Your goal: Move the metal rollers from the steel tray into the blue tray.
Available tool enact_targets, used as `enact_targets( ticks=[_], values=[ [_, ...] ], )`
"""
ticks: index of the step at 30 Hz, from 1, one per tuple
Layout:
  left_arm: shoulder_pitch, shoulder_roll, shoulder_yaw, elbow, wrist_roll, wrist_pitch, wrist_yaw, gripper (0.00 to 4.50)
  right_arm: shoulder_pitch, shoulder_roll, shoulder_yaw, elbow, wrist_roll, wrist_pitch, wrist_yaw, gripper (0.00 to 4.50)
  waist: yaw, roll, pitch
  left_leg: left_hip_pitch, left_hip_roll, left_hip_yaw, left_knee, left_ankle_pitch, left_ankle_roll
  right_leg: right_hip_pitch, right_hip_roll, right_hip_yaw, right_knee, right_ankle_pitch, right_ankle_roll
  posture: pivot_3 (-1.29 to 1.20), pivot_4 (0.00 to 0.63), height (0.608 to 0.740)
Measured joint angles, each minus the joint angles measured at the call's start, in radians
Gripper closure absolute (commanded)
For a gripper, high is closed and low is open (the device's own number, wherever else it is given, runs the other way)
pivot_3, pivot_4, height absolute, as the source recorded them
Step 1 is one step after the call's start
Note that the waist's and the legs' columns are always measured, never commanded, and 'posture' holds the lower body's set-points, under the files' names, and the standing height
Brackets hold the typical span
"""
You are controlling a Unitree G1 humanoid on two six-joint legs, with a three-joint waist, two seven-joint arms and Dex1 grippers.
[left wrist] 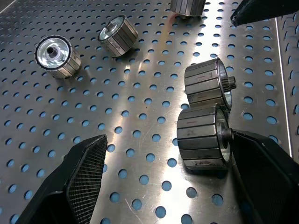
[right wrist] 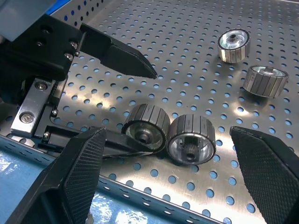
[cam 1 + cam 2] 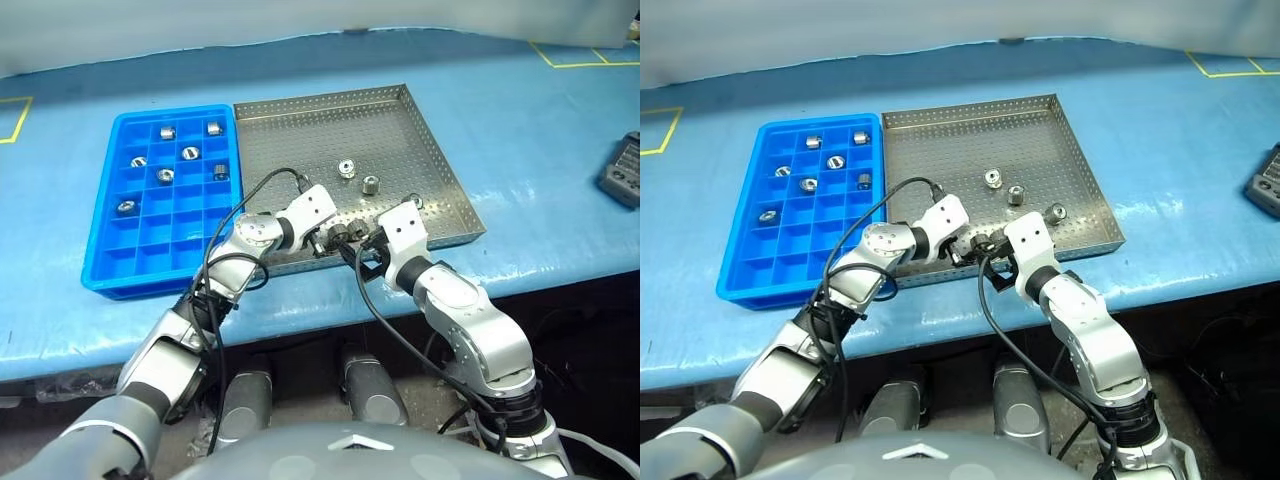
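The steel tray (image 3: 300,140) sits mid-table with the blue tray (image 3: 150,255) against its left side. Several metal rollers (image 3: 190,153) lie in blue compartments. Two rollers (image 2: 147,128) (image 2: 191,138) lie side by side near the steel tray's front rim; three more (image 3: 345,168) (image 3: 370,184) (image 3: 1055,212) lie farther back. My left gripper (image 1: 173,177) is open, with one of the pair (image 1: 203,140) lying on the steel tray's floor beside its finger (image 1: 261,172). From the right, my right gripper (image 2: 173,172) stands open around the same pair, touching neither.
A dark handheld device (image 3: 622,172) lies at the table's right edge. Yellow tape marks (image 3: 575,55) are on the blue tabletop behind the trays. The two grippers are very close together at the steel tray's front rim (image 3: 300,265), cables looping over both wrists.
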State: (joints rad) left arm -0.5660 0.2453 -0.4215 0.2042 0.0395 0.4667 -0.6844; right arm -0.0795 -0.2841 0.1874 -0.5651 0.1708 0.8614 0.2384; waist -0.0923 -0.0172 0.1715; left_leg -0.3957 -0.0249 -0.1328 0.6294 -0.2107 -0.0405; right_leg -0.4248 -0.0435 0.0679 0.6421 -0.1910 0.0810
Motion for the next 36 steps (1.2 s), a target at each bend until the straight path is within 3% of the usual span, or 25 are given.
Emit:
enact_targets(
  ticks=[5,15,21,25,31,36],
  values=[
    [-0.011,-0.012,-0.001,0.015,-0.001,0.001,-0.016,0.04,0.0,0.001,0.0,0.0,-0.006,0.0,-0.006,0.0,-0.003,0.0,0.0,0.0,0.0,0.0,0.0,0.0,0.0,0.0,0.0,0.0,0.0,0.0,0.0,-0.13,0.15,0.74],
    [-0.009,-0.021,0.025,0.032,-0.004,0.004,-0.014,3.21,0.0,0.008,0.002,0.003,-0.011,0.0,-0.017,0.0,-0.006,0.0,0.0,0.0,0.0,0.0,-0.001,0.0,0.0,0.0,0.0,0.0,0.0,0.0,0.0,-0.11,0.15,0.74],
    [0.067,0.019,0.109,-0.09,-0.042,0.03,0.005,3.27,-0.023,0.009,0.024,0.007,-0.012,-0.002,-0.004,0.0,-0.005,0.0,0.0,-0.001,0.0,0.0,-0.001,0.0,0.0,-0.001,0.0,0.0,0.0,0.0,0.0,-0.07,0.15,0.74],
    [0.162,0.086,0.256,-0.246,-0.06,0.033,0.075,3.27,-0.09,-0.008,0.071,0.017,-0.01,-0.008,0.047,0.0,-0.009,0.0,0.0,0.001,0.001,0.0,-0.001,0.0,0.0,-0.001,0.0,0.0,0.001,0.0,0.0,-0.03,0.15,0.74],
    [0.298,0.105,0.447,-0.432,-0.13,0.019,0.149,3.27,-0.22,-0.023,0.142,0.061,-0.006,-0.053,0.142,0.0,0.022,0.0,0.0,0.0,0.0,0.0,-0.001,0.0,0.0,-0.001,0.0,0.0,0.0,0.0,0.0,0.02,0.15,0.74],
    [0.386,0.128,0.529,-0.526,-0.206,-0.001,0.145,3.27,-0.285,-0.008,0.159,0.096,0.02,-0.089,0.218,0.0,0.047,0.0,0.0,0.0,0.0,-0.001,-0.001,0.0,0.0,-0.001,0.0,-0.001,-0.001,0.0,-0.001,0.06,0.15,0.74]
  ],
)
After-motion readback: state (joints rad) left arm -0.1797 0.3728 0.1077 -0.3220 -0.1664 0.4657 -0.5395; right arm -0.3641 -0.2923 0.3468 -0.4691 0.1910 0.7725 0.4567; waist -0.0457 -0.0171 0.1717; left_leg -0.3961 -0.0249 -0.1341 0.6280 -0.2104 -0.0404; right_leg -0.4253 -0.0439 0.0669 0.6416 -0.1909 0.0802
